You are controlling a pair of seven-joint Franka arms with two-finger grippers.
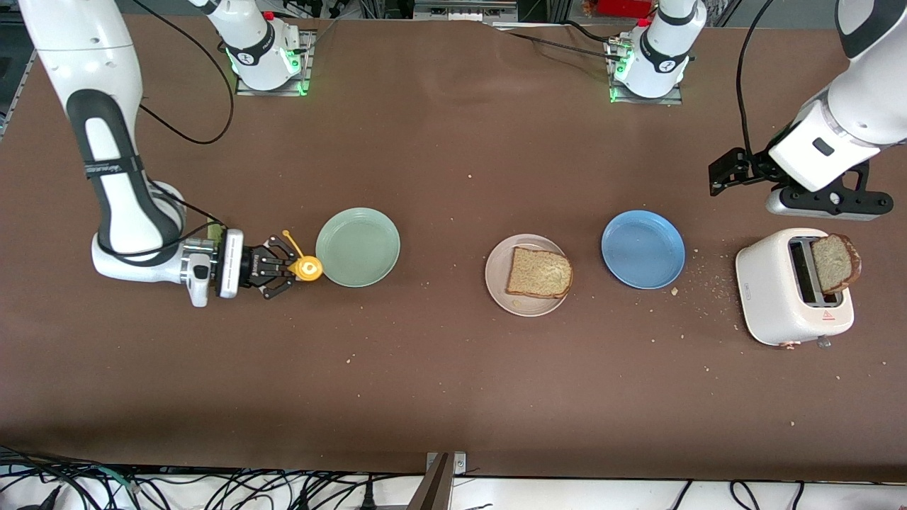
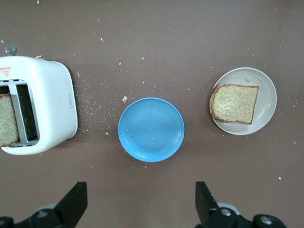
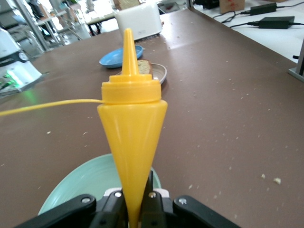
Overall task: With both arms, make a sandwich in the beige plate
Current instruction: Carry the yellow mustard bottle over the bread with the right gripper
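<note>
The beige plate (image 1: pixel 496 283) (image 2: pixel 266 95) lies mid-table with one brown-crusted bread slice (image 1: pixel 538 273) (image 2: pixel 235 103) on it. A second slice (image 1: pixel 835 263) (image 2: pixel 7 118) sticks out of the white toaster (image 1: pixel 772 283) (image 2: pixel 52 104) at the left arm's end. My right gripper (image 1: pixel 283 268) (image 3: pixel 133 202) is low over the table, shut on a yellow squeeze bottle (image 1: pixel 307 267) (image 3: pixel 132 123) at the mint-green plate's edge. My left gripper (image 1: pixel 829 202) (image 2: pixel 141 202) hangs open and holds nothing, high over the table beside the toaster.
The mint-green plate (image 1: pixel 358 246) (image 3: pixel 80 183) has nothing on it and lies toward the right arm's end. A blue plate (image 1: pixel 643 248) (image 2: pixel 151 129), also bare, lies between the beige plate and the toaster. Crumbs dot the brown table around the toaster.
</note>
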